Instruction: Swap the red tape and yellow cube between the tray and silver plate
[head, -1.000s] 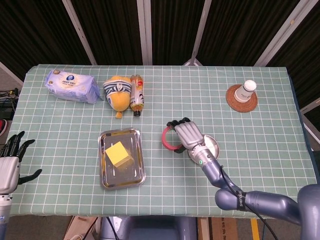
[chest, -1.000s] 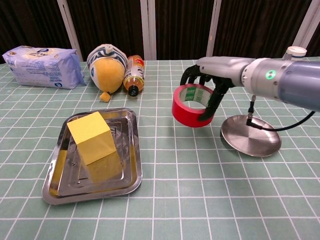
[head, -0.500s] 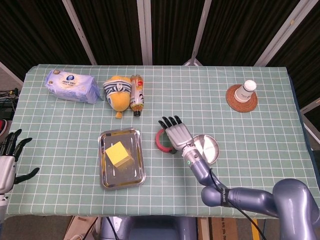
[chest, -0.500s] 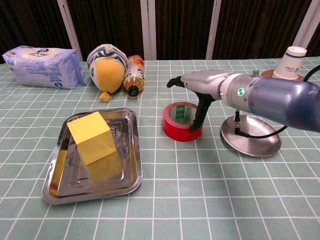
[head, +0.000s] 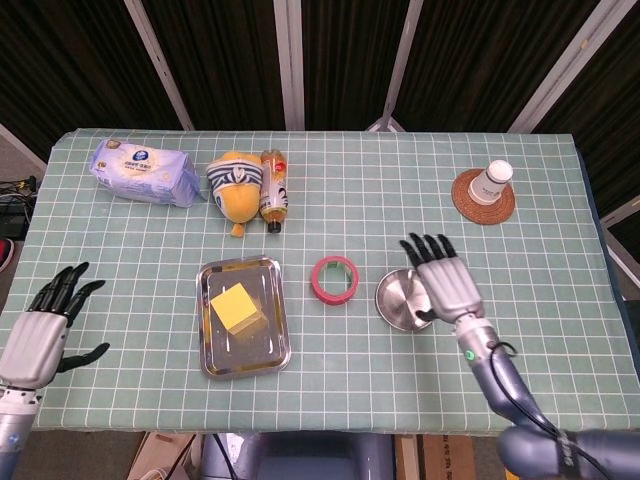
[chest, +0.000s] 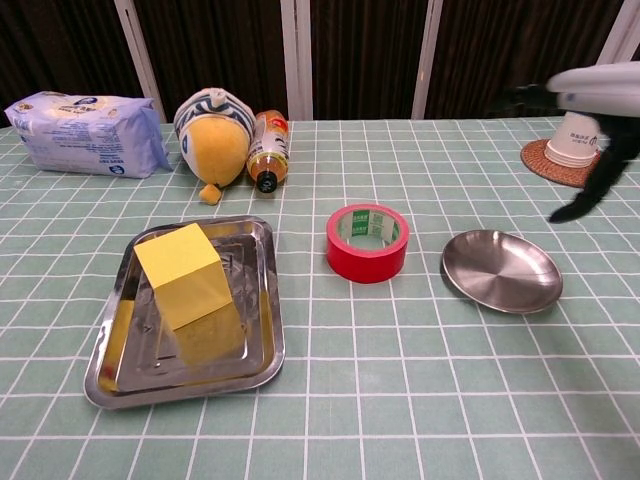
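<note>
The red tape (head: 334, 278) (chest: 367, 243) lies flat on the tablecloth between the tray and the silver plate, with nothing touching it. A yellow cube (head: 236, 306) (chest: 185, 275) sits in the metal tray (head: 216, 352) (chest: 262, 330). The silver plate (head: 397, 302) (chest: 500, 271) holds nothing. My right hand (head: 445, 280) (chest: 590, 110) hovers open over the plate's right side, fingers spread, blurred in the chest view. My left hand (head: 45, 328) is open at the table's front left edge, far from the tray.
At the back left lie a blue wipes pack (head: 143, 171), a yellow plush toy (head: 238, 184) and a bottle (head: 273, 188) on its side. A paper cup (head: 491, 183) stands upside down on a brown coaster (head: 484, 204) at the back right.
My right hand set the red tape down on the cloth left of the plate, let go and drew back to the right. My left hand moved a little to the right.
</note>
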